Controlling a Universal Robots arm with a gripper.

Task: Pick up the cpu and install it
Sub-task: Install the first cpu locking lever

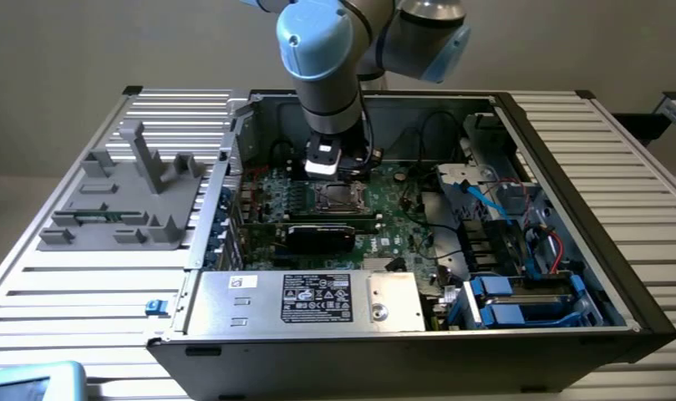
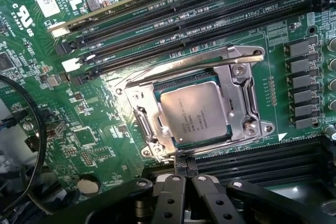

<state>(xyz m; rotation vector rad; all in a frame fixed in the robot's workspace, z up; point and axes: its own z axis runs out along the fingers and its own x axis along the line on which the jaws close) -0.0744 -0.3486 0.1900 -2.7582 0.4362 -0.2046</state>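
Covering the socket's (image 2: 191, 111) middle, the cpu (image 2: 195, 111)

Plain grey wall (image 1: 114, 42) behind; slatted aluminium table (image 1: 605, 150) under open computer case (image 1: 571, 251).

The arm (image 1: 327, 58) has silver-grey tube segments with pale blue joint caps, ending in a white-lit wrist block with a black cable beside it. The gripper (image 2: 183, 169) is black, its linked fingers (image 2: 169, 195) studded with round silver screws.
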